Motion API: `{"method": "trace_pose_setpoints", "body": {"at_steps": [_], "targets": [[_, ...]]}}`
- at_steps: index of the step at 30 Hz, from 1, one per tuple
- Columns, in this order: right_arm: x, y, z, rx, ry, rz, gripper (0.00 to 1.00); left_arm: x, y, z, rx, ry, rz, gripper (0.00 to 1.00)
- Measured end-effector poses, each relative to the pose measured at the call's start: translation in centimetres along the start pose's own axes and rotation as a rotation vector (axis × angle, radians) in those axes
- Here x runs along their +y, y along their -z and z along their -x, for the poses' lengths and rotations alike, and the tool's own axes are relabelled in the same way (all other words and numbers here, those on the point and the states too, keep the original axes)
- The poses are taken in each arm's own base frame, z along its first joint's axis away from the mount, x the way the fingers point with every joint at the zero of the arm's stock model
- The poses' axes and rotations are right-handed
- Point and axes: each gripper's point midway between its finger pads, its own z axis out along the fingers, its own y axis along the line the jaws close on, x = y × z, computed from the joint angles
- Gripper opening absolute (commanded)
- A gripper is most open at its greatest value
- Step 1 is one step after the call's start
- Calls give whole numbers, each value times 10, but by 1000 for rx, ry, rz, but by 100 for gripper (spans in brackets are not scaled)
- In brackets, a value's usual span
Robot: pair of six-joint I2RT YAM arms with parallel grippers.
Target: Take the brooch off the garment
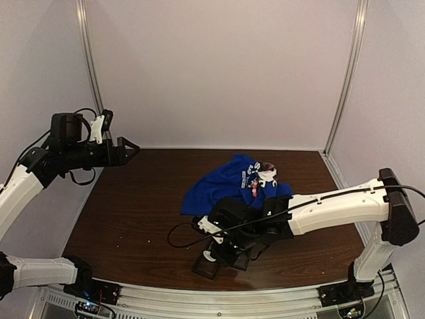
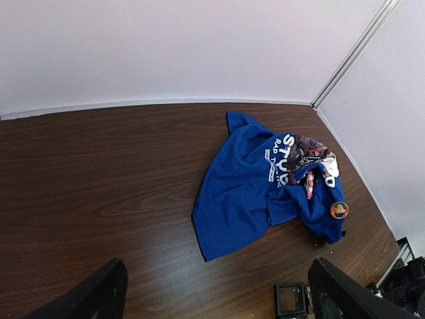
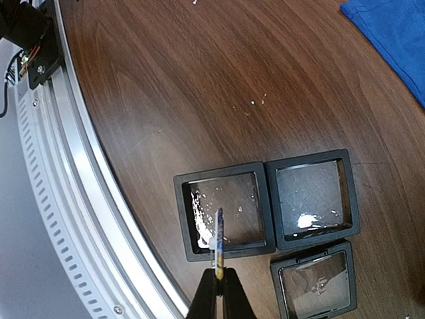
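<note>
Your left arm is raised high and bent at the elbow; its hand (image 1: 126,151) is held level, fingers (image 2: 99,292) spread wide with nothing between them; your right arm stretches low across the front; its hand (image 3: 218,282) points down, fingertips pinched on a thin piece (image 3: 218,229).

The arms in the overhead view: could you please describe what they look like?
Both the left arm and right arm have white links with black joints and thin black cables trailing along them. The left gripper and right gripper are black, with two fingers each.
</note>
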Motion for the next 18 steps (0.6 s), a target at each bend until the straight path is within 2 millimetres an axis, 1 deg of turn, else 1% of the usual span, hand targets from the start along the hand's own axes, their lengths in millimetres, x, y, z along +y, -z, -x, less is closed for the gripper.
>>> {"method": "trace_pose_setpoints", "body": {"at_steps": [4,12,18], "targets": [[1,-9,-1,16,57,-45,0,5,-5,-8,33,8,19,97],[-9,-30,-7,53,126,-151,0,5,-3,-8,29,7,22,97],[-14,-36,-9,73,161,-194,0,5,-2,-8,27,7,21,98]]}}
